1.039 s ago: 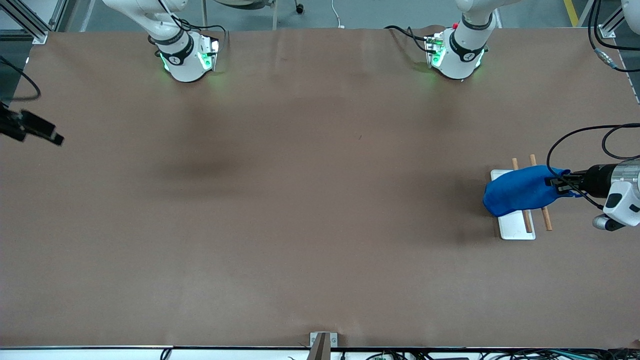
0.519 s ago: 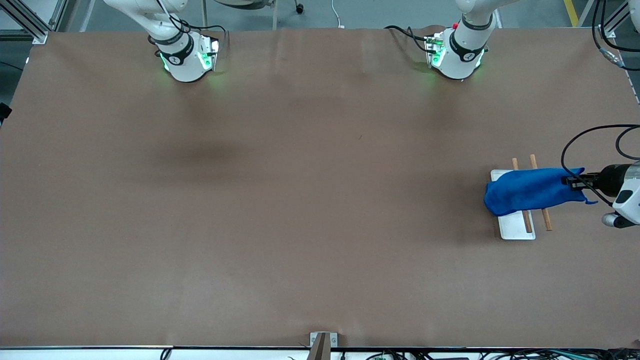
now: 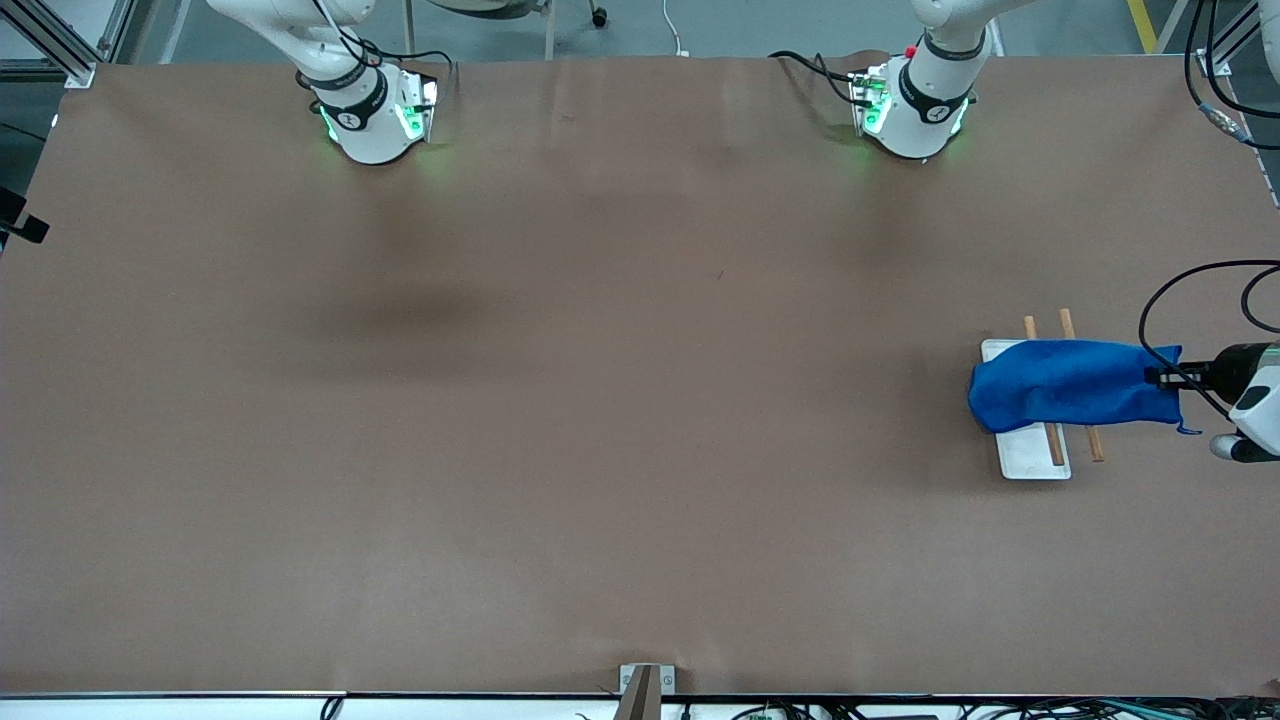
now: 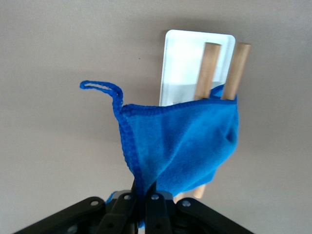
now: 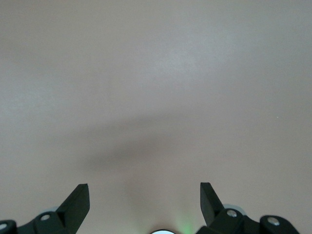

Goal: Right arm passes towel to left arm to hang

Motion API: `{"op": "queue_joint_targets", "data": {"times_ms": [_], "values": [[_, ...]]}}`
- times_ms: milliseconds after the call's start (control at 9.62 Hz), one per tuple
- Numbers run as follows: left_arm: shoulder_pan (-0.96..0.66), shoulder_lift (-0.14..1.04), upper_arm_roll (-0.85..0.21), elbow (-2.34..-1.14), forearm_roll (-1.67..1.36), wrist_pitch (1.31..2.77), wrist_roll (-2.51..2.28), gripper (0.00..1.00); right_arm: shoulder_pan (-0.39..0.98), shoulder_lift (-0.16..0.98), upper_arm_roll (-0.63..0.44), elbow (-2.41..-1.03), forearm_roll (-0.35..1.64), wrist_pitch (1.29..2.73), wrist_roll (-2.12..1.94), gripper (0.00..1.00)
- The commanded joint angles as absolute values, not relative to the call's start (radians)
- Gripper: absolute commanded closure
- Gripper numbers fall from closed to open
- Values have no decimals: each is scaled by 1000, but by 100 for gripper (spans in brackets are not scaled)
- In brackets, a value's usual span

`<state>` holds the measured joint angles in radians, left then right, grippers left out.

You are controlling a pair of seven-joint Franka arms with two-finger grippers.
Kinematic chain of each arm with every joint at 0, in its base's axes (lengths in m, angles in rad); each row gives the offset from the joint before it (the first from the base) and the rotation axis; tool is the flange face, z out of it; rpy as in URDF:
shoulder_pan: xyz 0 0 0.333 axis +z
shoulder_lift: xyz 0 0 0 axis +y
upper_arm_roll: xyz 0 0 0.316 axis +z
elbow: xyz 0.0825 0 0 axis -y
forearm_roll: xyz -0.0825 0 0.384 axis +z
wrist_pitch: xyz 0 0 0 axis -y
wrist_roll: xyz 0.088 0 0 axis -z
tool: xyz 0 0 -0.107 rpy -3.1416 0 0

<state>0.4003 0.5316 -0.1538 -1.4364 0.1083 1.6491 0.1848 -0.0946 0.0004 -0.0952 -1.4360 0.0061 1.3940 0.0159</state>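
Towel (image 3: 1070, 385) draped across the two wooden rods (image 3: 1060, 330) of a rack on a white base plate (image 3: 1030, 455), at the left arm's end of the table, one hem pinched tight in the left gripper (image 3: 1165, 378), which hangs just off the rack's outer side. The left wrist view shows the fingers (image 4: 146, 202) pressed together on a bunched corner, a hanging loop (image 4: 100, 87) sticking out free, and the cloth sagging over both rods. The right gripper (image 5: 144, 200) waits with its fingers spread wide over bare table (image 5: 156, 73), at the edge of the front view. Hanging looks nearly done. A clean finish probably calls for drawing the hem level until cloth falls evenly on both sides of the rods, then letting go low, so the fleece does not slide off.
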Motion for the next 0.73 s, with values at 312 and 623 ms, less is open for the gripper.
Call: {"op": "queue_joint_targets", "data": {"times_ms": [312,623], "values": [[457,607,-158,-1450,126,1707,270,68,-77,2,-87,-1424,3,1393,46,0],[454,606,-158,-1439,130,1709,272,0,-80,2,-89,-1425,5,1391,48,0]]}}
